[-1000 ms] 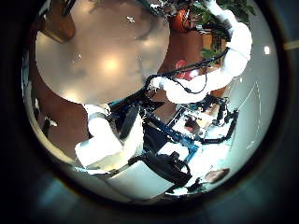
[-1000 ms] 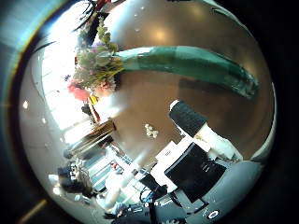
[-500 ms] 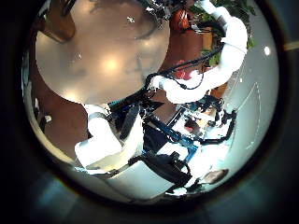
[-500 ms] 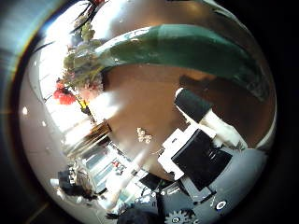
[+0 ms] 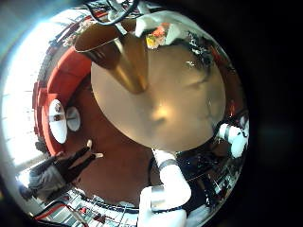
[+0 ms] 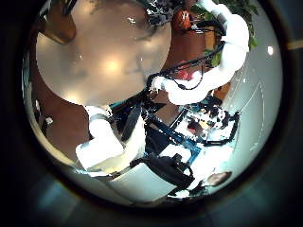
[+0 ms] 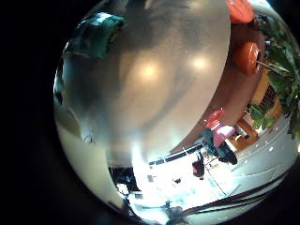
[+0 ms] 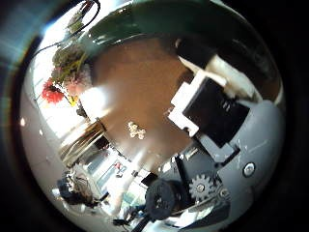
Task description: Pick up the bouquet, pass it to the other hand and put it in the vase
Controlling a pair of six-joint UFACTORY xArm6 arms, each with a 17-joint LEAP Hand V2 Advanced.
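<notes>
Bouquet (image 8: 68, 72) of soft mixed blooms lies on the glossy round table (image 8: 135, 92), its long wrapped stem close under the right hand (image 8: 217, 111); whether that hand's blocky fingers grip cannot be told.

Table (image 5: 175, 104) middle lies open; vase (image 5: 123, 52) stands at its edge.

- The bouquet (image 8: 72, 70) lies on the round desk (image 8: 145, 82), at its edge.
- The vase (image 5: 118, 52) stands on the desk (image 5: 180, 104), near its rim.
- The right hand (image 8: 208, 106) hangs just above the desk, beside the bouquet.
</notes>
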